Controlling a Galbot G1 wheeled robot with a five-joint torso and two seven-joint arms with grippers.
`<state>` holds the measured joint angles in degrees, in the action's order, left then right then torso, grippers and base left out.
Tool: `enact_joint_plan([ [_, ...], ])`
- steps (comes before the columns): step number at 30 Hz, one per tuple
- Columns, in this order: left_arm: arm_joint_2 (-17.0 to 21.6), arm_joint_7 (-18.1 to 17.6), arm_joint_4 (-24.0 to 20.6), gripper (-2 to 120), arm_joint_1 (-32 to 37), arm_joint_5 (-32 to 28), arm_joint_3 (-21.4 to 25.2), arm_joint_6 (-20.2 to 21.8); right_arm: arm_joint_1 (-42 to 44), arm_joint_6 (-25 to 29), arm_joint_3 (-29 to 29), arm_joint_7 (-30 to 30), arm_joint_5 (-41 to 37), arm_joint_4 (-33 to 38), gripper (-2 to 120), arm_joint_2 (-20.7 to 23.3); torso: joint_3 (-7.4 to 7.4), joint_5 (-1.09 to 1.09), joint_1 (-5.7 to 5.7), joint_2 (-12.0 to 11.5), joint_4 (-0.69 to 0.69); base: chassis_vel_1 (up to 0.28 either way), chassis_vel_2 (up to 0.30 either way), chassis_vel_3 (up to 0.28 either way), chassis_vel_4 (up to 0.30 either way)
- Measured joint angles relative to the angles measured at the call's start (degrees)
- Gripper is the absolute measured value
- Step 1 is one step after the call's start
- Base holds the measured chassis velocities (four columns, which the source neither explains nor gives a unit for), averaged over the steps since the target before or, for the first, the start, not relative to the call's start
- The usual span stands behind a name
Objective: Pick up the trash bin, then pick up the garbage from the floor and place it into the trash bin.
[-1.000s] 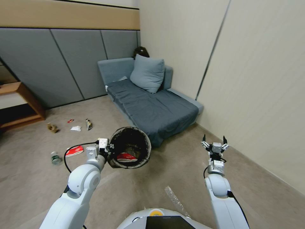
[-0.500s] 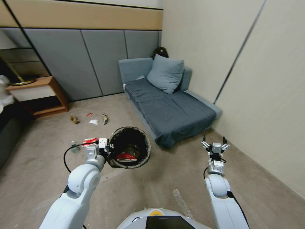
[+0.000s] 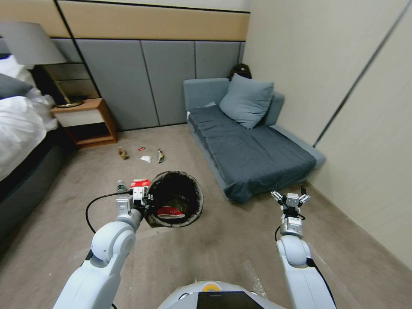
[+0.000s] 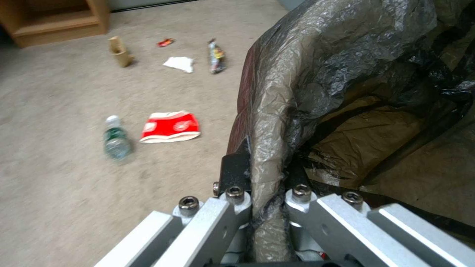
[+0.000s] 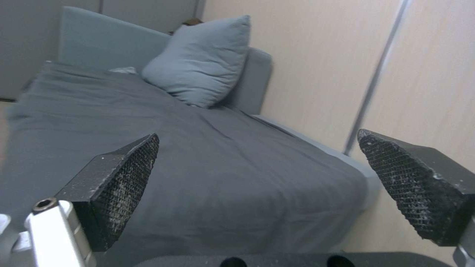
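Head view: left gripper (image 3: 145, 201) jaws clamp the bin (image 3: 175, 198) rim, bin tilted in the air, carton (image 3: 170, 211) inside. Right gripper (image 3: 290, 192) jaws wide, empty. Risk: the thin liner grip slips and the bin drops or spills. Floor garbage (image 4: 170, 126) lies ahead.

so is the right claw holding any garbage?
No, the right claw is open and empty in the right wrist view, with only the grey sofa visible between its pads.
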<state>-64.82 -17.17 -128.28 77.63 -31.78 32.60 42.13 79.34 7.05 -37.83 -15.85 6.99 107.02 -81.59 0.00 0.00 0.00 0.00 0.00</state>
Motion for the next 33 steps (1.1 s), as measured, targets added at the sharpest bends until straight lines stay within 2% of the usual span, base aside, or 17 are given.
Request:
enact_joint_plan([
  [33, 0.25, 0.13, -0.08, 0, 0.43, -0.06, 0.34, 0.0, 0.03, 0.05, 0.65, 0.04, 0.12, -0.16, 100, -0.07, 0.0, 0.0, 0.0, 0.0, 0.0, 0.066, 0.065, 0.069, 0.068],
])
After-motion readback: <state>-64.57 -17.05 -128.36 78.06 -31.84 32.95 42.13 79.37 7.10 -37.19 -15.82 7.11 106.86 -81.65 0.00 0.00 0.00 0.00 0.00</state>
